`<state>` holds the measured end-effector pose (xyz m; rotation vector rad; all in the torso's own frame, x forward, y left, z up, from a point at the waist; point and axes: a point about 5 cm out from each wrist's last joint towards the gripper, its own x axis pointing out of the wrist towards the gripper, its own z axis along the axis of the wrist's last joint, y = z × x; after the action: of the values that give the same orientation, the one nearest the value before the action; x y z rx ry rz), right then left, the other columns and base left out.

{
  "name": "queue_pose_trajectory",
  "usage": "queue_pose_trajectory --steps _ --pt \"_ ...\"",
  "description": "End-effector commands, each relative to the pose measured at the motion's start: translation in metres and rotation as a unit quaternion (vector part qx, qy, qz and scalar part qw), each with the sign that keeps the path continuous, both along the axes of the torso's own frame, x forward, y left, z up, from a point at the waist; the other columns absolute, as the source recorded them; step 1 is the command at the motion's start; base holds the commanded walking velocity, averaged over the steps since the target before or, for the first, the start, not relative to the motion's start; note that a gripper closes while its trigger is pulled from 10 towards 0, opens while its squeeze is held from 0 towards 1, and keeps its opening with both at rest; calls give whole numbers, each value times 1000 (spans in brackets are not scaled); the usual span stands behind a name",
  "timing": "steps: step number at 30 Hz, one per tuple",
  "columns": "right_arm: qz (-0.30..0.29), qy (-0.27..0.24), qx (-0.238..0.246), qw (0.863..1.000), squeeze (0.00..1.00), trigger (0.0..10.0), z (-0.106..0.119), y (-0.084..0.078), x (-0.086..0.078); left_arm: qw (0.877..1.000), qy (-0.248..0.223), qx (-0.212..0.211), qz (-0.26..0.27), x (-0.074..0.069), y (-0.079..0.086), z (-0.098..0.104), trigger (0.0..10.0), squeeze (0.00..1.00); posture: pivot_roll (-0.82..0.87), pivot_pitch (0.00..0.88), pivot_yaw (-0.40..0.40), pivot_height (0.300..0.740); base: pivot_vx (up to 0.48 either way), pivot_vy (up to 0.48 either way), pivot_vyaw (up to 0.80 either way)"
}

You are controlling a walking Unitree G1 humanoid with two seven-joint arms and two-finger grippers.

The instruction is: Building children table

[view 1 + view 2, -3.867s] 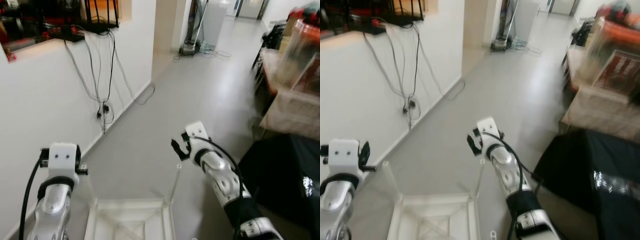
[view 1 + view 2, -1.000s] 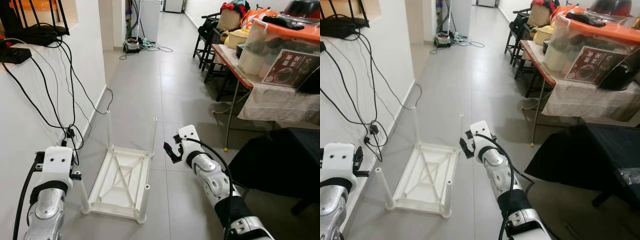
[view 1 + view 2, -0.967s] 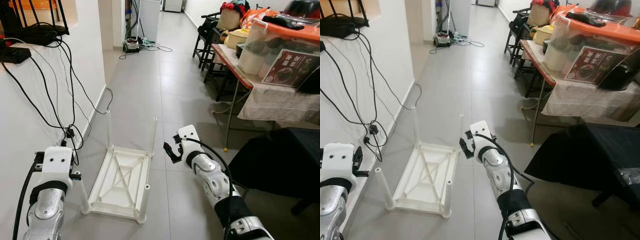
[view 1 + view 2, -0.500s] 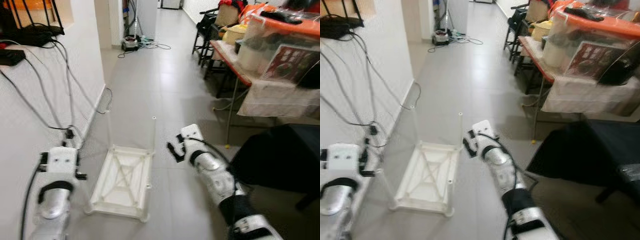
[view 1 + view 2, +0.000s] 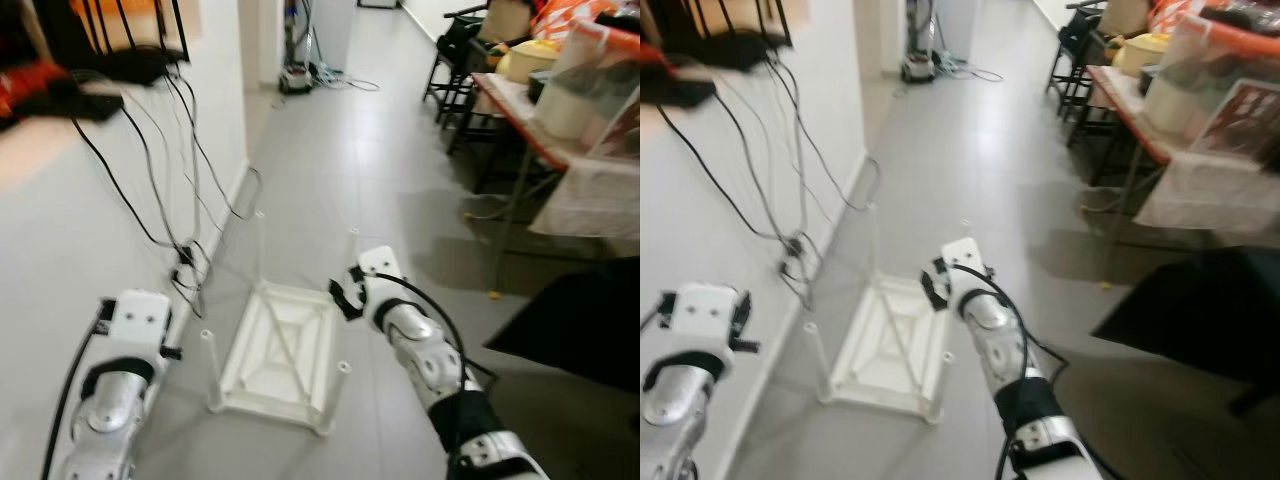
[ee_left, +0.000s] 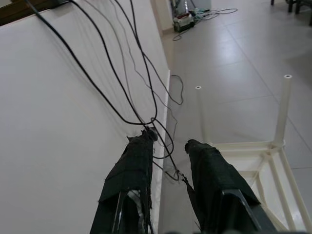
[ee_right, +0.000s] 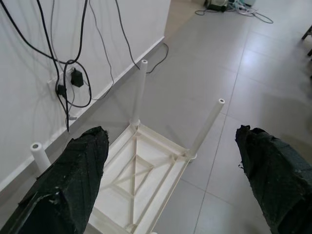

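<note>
A small white plastic table [image 5: 285, 350] lies upside down on the grey floor tiles, its thin legs pointing up. My right gripper [image 5: 345, 290] hangs open above the table's far right corner, nothing between its fingers; in the right wrist view the table frame [image 7: 146, 170] shows between the wide-spread fingers [image 7: 63, 190]. My left arm [image 5: 125, 340] is held out near the wall, left of the table. Seen from the left wrist, the left gripper [image 6: 170, 141] has a narrow gap and holds nothing, with the table [image 6: 263, 161] off to one side.
The white wall on my left carries hanging black cables and a socket [image 5: 185, 270]. On my right, a covered folding table [image 5: 570, 130] loaded with boxes stands over a black mass [image 5: 590, 330]. Chairs [image 5: 460, 50] and floor equipment [image 5: 295, 75] stand down the hallway.
The whole picture has shifted as the camera moved, putting more of the left wall in view. Both arms have moved too and the table lies as before.
</note>
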<state>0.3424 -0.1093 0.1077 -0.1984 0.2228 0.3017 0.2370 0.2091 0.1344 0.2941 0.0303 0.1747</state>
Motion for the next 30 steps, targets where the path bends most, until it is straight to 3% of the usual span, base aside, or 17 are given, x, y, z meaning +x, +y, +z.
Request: queue_pose_trajectory --steps 1,20,30 --pt "-7 6 -5 1000 0 10000 -4 -2 -2 1000 -1 -1 -8 -1 -3 -1 10000 0 78 0 -60 740 0 0 0" --pt "-12 8 -5 1000 0 10000 -3 -3 0 1000 -11 -10 2 -1 0 3 10000 0 88 0 -63 740 452 0 0" --pt "-16 7 -6 1000 0 10000 -2 -6 1 1000 -14 -21 3 0 -2 4 10000 0 86 0 -66 740 28 0 0"
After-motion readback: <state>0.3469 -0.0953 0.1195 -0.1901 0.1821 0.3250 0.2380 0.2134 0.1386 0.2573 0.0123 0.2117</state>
